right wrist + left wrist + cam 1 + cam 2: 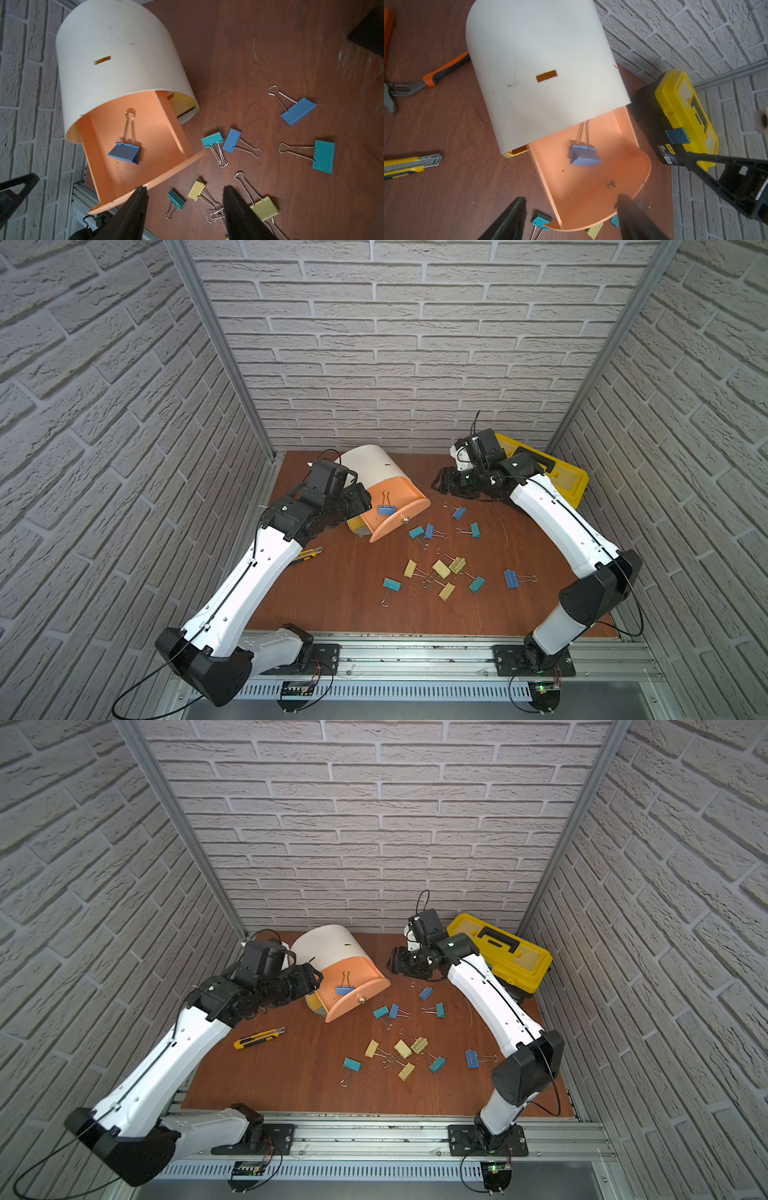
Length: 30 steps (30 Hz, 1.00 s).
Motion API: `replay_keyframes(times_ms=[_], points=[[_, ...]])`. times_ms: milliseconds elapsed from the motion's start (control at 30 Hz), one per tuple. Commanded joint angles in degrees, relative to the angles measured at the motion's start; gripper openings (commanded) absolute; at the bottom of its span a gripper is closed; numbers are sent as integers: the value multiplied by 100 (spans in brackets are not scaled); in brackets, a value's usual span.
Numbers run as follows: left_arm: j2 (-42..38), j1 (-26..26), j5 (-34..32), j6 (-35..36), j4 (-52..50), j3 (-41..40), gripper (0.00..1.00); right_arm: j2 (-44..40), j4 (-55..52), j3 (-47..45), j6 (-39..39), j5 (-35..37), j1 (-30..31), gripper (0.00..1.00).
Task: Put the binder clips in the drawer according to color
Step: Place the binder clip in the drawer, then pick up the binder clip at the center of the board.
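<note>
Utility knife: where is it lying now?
In a top view the utility knife lies on the table's left side, beside the left arm, nearer the robot than the white cabinet.

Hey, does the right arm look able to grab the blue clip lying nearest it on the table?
Probably yes. The right pincer is open and empty, still well above that blue clip, which lies apart from the other clips with nothing over it; the peach drawer stands off to one side.

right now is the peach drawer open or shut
Open: the peach drawer is pulled out of the white cabinet, one blue clip lying inside.
</note>
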Motion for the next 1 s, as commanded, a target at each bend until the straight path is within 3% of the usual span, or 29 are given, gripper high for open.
replay_keyframes(times_ms=[0,167,400,600,967], points=[[-120,-35,-135,50,17,-131,73,-457,97,-597,169,129,-315,60],[-516,4,-259,-171,115,-687,73,-1040,58,-1869,451,534,-820,63],[-1229,204,-222,-629,346,-1812,73,-1717,54,-3541,1592,883,-1570,66],[-1611,395,-156,-778,410,-2401,74,-2144,-98,-4218,2641,1240,-1913,67],[-1823,620,-60,-807,553,-2822,75,-2285,-39,-4985,4160,1025,-2379,72]])
